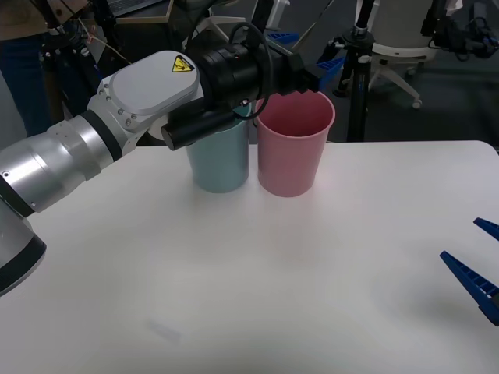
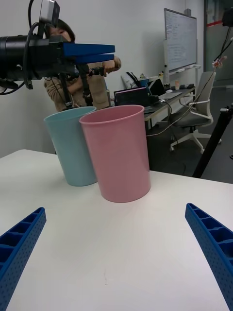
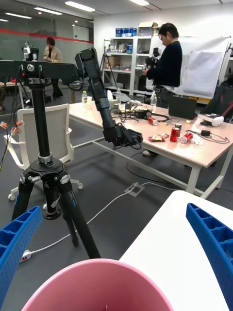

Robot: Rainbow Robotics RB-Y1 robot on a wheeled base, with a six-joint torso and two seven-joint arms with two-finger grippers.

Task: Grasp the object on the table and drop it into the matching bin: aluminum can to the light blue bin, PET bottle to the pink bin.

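Apparently we are at the drop: our left gripper (image 2: 90, 52) hangs spread and empty over the pink bin (image 1: 295, 142), the bottle unseen, the right gripper (image 2: 116, 252) wide nearby.

The one sign I can make out is a yellow warning triangle sticker (image 1: 183, 64) with a black symbol inside, stuck on the white cover of my left arm (image 1: 148, 89) close to the wrist. It carries no words. The whiteboard (image 2: 180, 41) on the far wall has marks too faint to read, and the red cans (image 3: 174, 134) on the long table bear print too small to make out.
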